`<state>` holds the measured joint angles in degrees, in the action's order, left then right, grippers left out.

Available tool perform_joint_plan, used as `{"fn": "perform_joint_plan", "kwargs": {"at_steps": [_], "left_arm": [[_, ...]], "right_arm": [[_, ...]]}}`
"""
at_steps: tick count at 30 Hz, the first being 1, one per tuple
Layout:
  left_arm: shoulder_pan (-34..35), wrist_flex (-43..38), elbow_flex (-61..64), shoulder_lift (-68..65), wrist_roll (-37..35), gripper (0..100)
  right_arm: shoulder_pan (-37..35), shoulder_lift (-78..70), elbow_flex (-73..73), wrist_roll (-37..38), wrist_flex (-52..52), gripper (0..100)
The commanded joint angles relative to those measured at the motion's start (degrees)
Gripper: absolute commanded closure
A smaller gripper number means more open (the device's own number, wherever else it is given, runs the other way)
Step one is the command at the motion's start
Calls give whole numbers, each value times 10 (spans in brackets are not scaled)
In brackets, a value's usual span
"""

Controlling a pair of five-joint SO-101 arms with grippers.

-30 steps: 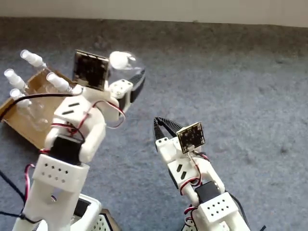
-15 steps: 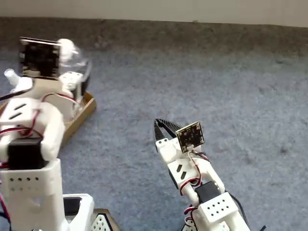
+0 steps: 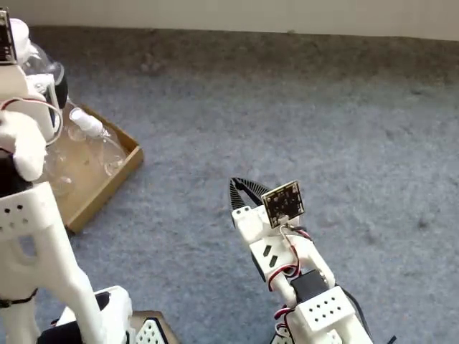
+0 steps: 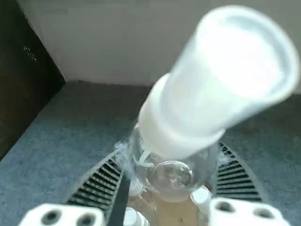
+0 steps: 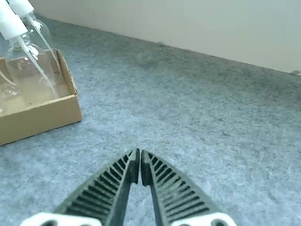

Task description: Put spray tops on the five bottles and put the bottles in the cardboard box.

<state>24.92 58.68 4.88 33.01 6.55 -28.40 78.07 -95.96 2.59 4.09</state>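
A clear round bottle (image 4: 171,172) with a white spray top (image 4: 225,75) is held in my left gripper (image 4: 170,149), which is shut on it. In the high view that bottle (image 3: 41,60) hangs at the far left, above the back end of the cardboard box (image 3: 115,179). Several clear bottles with white spray tops (image 3: 87,123) lie in the box, and white caps (image 4: 129,215) show below the held bottle. My right gripper (image 5: 140,168) is shut and empty, low over the carpet to the right of the box (image 5: 44,113); the high view has it (image 3: 239,188) mid-table.
Grey carpet covers the table, with open room to the right of the box and behind the right arm. A pale wall (image 3: 287,14) runs along the back. The left arm's white base (image 3: 43,287) stands at the front left.
The left arm has swung left with the bottle, from beside the box's right rim to the far left edge, uncovering the box. The right arm has not moved.
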Motion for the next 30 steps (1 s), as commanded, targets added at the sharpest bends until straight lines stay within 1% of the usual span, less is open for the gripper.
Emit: {"fn": "perform_joint_plan", "kwargs": {"at_steps": [1,4,8,15,22,24,30], "left_arm": [[16,55,-57,0,4,856],[16,62,-36,7,6,856],[25,51,32,22,7,856],[32,43,167,127,7,856],[33,-84,349,186,6,856],[48,-117,385,191,5,856],[73,-170,453,192,4,856]], "right_arm": [[-3,2,-64,6,2,995],[-3,2,-64,6,2,995],[-3,2,-64,6,3,995],[-3,2,-64,6,3,995],[-3,2,-64,6,3,995],[-3,2,-64,6,3,995],[-3,1,-64,6,3,995]]}}
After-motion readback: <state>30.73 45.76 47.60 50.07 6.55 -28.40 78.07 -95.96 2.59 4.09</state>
